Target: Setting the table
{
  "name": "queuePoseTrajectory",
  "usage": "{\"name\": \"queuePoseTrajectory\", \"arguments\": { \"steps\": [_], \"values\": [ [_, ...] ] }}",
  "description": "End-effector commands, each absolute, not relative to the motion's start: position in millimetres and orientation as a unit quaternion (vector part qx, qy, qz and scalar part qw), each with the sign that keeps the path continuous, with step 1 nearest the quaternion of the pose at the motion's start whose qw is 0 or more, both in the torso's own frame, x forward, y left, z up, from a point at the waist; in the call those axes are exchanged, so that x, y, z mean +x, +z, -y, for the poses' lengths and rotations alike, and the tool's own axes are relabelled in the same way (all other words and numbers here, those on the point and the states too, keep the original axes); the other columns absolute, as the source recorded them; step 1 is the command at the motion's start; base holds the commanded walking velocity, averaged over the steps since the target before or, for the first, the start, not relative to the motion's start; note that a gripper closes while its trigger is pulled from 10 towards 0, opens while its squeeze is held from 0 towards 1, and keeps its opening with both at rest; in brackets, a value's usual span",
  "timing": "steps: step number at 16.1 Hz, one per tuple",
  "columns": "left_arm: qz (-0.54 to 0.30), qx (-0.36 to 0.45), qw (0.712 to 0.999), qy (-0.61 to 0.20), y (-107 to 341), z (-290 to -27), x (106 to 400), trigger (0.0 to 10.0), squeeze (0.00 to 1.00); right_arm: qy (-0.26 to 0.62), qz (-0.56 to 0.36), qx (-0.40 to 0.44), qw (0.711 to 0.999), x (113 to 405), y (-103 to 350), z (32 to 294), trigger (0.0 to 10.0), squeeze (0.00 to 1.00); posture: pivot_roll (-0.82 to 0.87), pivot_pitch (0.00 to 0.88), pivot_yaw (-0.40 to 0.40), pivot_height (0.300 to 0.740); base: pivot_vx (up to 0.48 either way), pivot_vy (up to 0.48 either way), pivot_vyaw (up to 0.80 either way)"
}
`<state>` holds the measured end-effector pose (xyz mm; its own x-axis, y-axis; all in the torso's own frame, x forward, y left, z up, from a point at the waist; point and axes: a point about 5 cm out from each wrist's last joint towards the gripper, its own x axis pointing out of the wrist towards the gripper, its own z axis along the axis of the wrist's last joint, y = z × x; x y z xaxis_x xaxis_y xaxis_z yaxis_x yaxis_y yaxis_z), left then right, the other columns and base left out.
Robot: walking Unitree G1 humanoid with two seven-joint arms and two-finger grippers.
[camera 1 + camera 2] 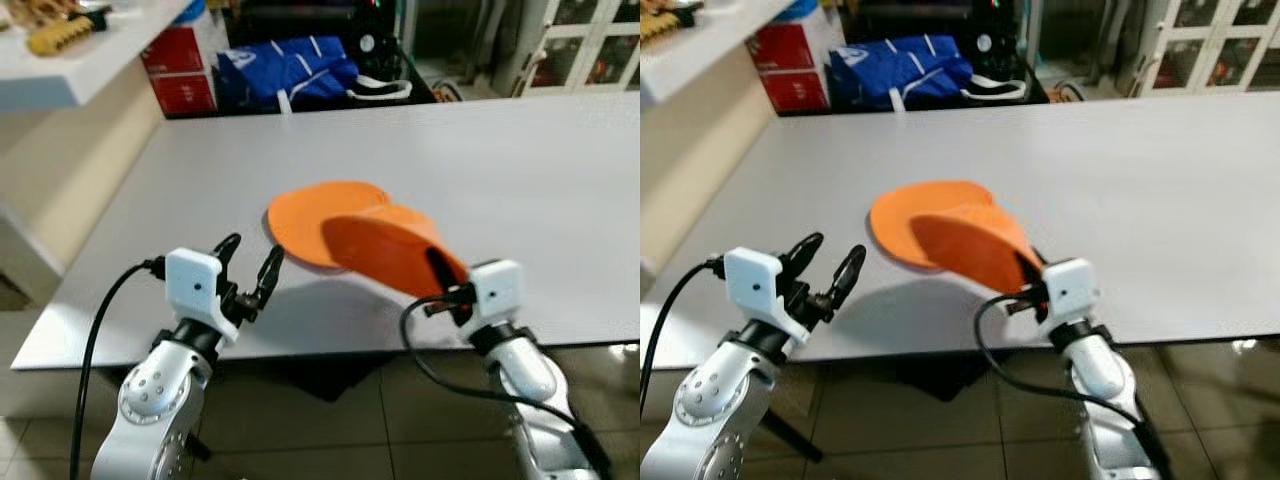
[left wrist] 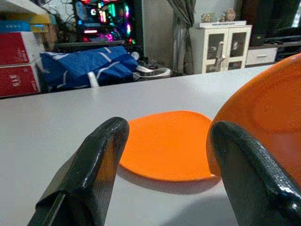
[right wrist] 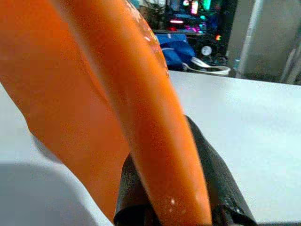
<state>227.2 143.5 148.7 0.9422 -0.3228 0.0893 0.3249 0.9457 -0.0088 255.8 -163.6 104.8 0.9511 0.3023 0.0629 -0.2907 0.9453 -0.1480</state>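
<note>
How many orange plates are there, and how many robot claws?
Orange plates: 2, one flat on the table, one held tilted by the right gripper.
Grippers: 2, the right one and the left gripper, which is open with nothing in it.
Total: 4

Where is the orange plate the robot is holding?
The held orange plate is pinched by the right gripper, tilted above the table's near edge, partly overlapping the flat orange plate lying there.

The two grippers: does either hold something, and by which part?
The right gripper holds a tilted orange plate by its rim. The left gripper holds nothing.
</note>
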Motion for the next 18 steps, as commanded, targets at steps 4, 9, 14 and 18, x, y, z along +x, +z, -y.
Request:
{"name": "queuePoseTrajectory", "arguments": {
  "steps": [4, 9, 14, 18],
  "values": [
    [0.037, -0.012, 0.987, -0.154, 148.4, -147.0, 228.2, 10.0, 0.00, 0.155, 0.064, -0.061, 0.984, 257.5, 114.2, 162.9, 0.0, 0.00, -0.17, 0.000, 0.094, 0.740, 0.000, -0.214, 0.00],
    [0.026, -0.011, 0.988, -0.152, 137.5, -152.0, 230.9, 10.0, 0.00, 0.161, 0.067, -0.063, 0.983, 257.8, 115.5, 160.0, 0.0, 0.00, -0.17, 0.000, 0.094, 0.740, 0.171, -0.398, 0.00],
    [0.022, -0.008, 0.988, -0.152, 133.3, -152.9, 231.3, 10.0, 0.00, 0.164, 0.071, -0.066, 0.982, 259.7, 118.3, 159.0, 0.0, 0.00, -0.17, 0.000, 0.091, 0.740, 0.320, -0.354, 0.00],
    [0.033, -0.014, 0.988, -0.151, 143.3, -148.7, 234.8, 10.0, 0.00, 0.198, 0.089, -0.020, 0.976, 284.2, 153.0, 144.1, 0.0, 0.00, -0.17, 0.000, 0.095, 0.740, 0.000, 0.000, 0.00]
  ]
}}
